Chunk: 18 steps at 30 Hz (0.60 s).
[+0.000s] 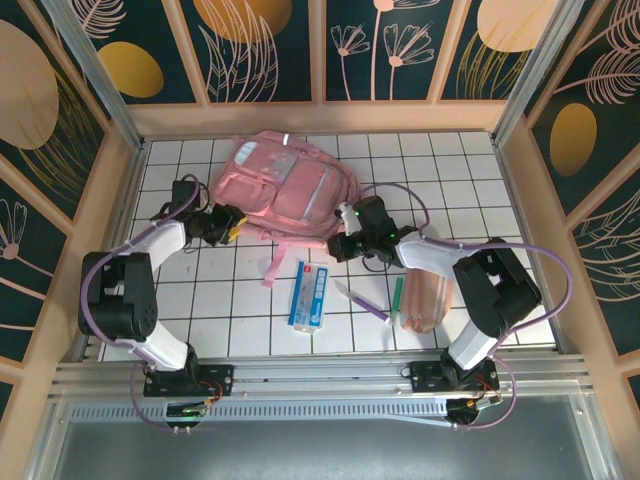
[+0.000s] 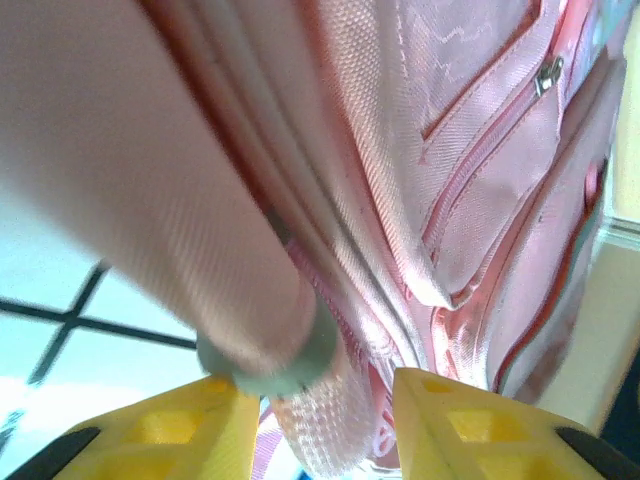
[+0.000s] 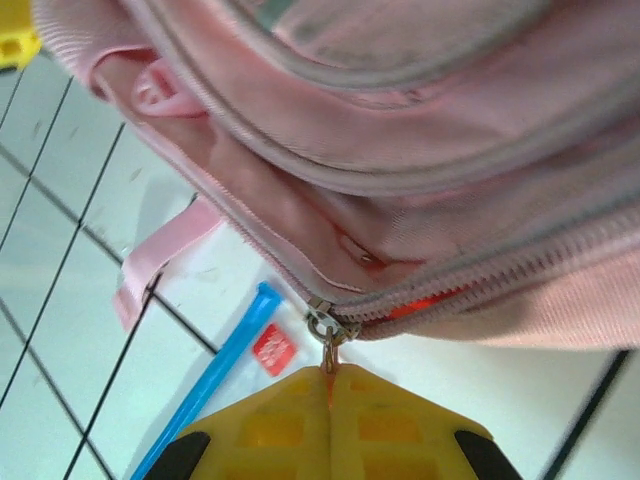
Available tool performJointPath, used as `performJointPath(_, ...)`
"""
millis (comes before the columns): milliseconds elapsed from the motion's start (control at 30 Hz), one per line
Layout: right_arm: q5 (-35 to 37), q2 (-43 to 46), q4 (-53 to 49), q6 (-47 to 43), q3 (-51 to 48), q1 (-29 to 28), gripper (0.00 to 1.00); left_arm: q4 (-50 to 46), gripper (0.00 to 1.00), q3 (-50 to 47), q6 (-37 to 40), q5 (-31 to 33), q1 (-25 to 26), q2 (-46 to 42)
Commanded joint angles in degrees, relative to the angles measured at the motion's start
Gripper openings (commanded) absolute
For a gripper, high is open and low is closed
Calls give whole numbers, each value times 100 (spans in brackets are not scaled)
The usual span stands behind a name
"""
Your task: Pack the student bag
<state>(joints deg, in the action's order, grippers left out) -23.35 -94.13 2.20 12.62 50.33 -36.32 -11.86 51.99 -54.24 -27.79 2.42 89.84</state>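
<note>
Where the white tiled tabletop (image 1: 480, 200) meets the back wall, we see the pink backpack (image 1: 283, 190) lying flat with its front pockets and grey strips facing up, by far the largest thing there. One of its pink straps (image 1: 280, 262) trails off its near edge toward the arms.

At the near left corner of the bag we find the left pincer (image 1: 232, 226). In its wrist view the two yellow fingers (image 2: 215, 425) stand apart with a rounded fold of the backpack (image 2: 480, 200) filling the gap between them, so we read it as open around that fold, not yet pinching it.

At the near right corner sits the right pincer (image 1: 338, 245). Its wrist view shows the yellow tips pressed together (image 3: 330, 375) on the small metal zipper pull (image 3: 325, 335), which hangs from the zip along the lower edge of the backpack (image 3: 400, 130).

Nearer to us than the bag, and apart from it, a flat blue and white pack (image 1: 308, 295) lies on the tiles. To its right come a purple pen (image 1: 362, 300), a green pen (image 1: 397, 293) and a peach pouch (image 1: 428, 300), the pouch partly under the right arm.
</note>
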Motion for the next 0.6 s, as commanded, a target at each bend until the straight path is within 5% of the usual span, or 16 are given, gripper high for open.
performJointPath(0,-618,-3,-159,-244,278,-187,0,-770,41,-79,156,934,417,-612)
performJointPath(200,-1177,-332,26,-277,480,-219,0,321,42,-1362,-1893,1113,1653,-1189)
performJointPath(567,-959,-441,-123,-494,521,-450,0,1377,43,-1077,-3318,1802,2693,-557)
